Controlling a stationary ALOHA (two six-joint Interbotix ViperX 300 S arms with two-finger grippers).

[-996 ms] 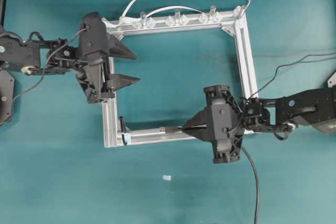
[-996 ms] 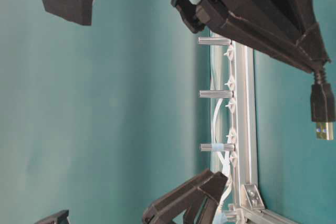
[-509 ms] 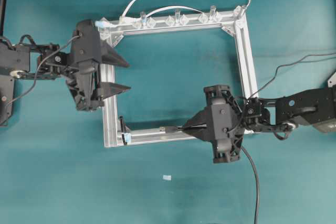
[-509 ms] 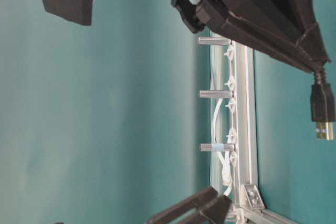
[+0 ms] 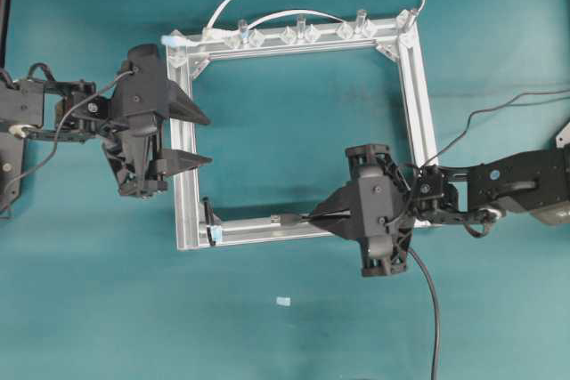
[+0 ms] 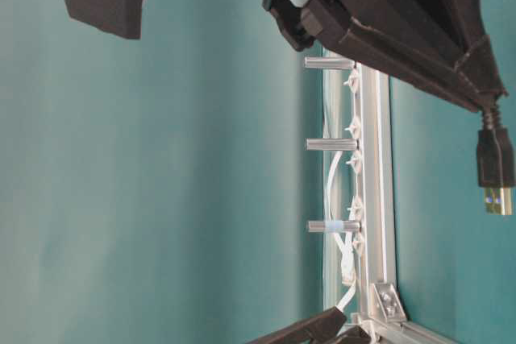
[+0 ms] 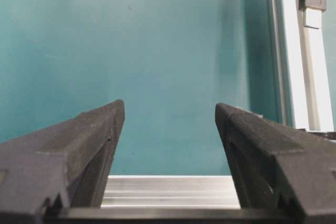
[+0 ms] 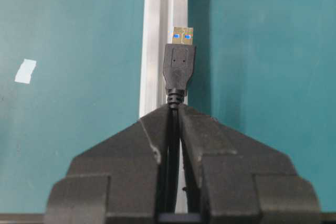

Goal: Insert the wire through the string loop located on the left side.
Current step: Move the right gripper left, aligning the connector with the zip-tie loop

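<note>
**Kid:** What are you holding?

**Me:** The wire [image 8: 178, 72]. My right gripper [image 5: 313, 217] is squeezed tight on it, just behind the little plug. The shiny gold tip sticks out in front, over the bottom bar of the metal frame [image 5: 417, 86].

**Kid:** Is it floppy?

**Me:** I think the long part is soft and bendy. The plug is hard. So I hold close to the plug, and then the tip points where I want.

**Kid:** Where does it go?

**Me:** Through the string loop [image 5: 207, 213]. It stands at the frame's bottom left corner, with a pale blue tab under it. My plug is near it along that bar, but not in it yet.

**Kid:** Is the loop strong?

**Me:** I guess not. It looks thin and light, so a bump could push it over. I should go slow.

**Kid:** And your other hand?

**Me:** My left gripper [image 5: 203, 140] has its fingers wide apart, holding nothing, by the frame's left bar.
</note>
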